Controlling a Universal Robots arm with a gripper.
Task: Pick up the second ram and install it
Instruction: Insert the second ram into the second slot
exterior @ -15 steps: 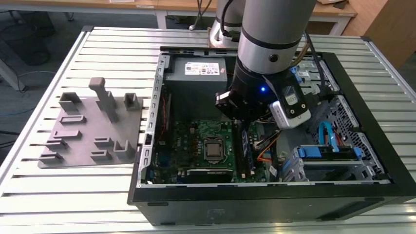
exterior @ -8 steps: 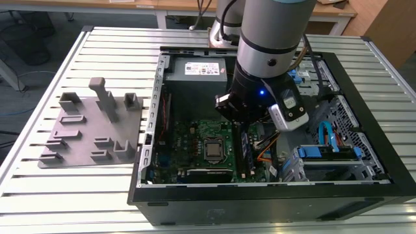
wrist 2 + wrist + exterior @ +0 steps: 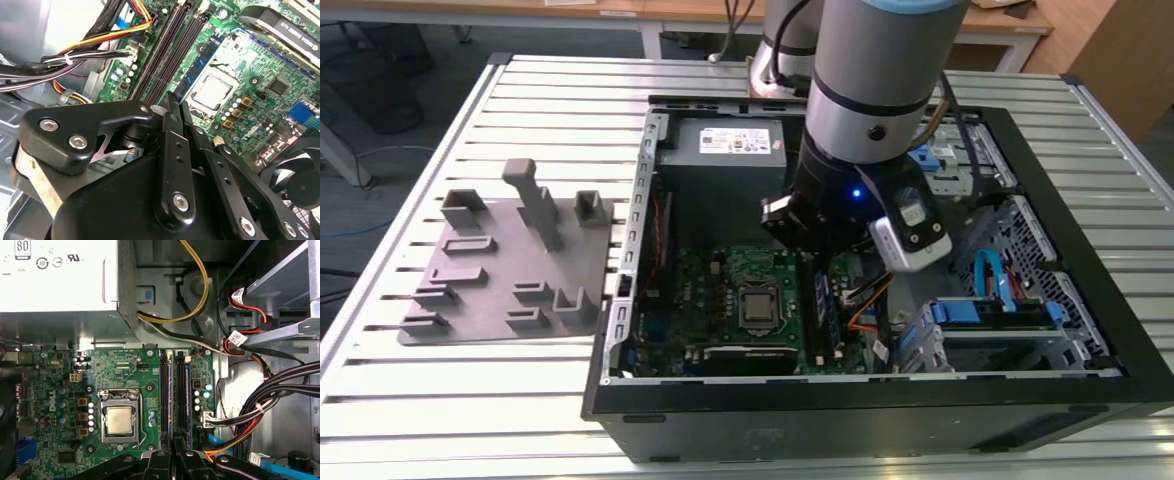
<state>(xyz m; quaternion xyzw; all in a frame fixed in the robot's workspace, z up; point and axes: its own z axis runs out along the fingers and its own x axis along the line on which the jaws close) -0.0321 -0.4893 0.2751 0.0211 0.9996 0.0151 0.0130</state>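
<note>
The second ram [image 3: 170,395] is a thin dark stick with bluish label patches. It stands in a slot rail of the green motherboard [image 3: 60,390], on the side of the processor socket [image 3: 120,420]. It is also in the second wrist view, second ram [image 3: 200,65], and the exterior view, second ram [image 3: 823,305]. My gripper [image 3: 173,456] is inside the open computer case, just over one end of that stick. Its black fingers [image 3: 172,145] are shut together with nothing seen between them. Whether the tips touch the stick I cannot tell.
Wire bundles [image 3: 260,405] run close beside the slots, and the power supply [image 3: 723,146] sits at the case's far end. A drive cage [image 3: 987,325] fills the exterior view's right of the case. A grey fixture plate [image 3: 507,265] lies on the slatted table at the left.
</note>
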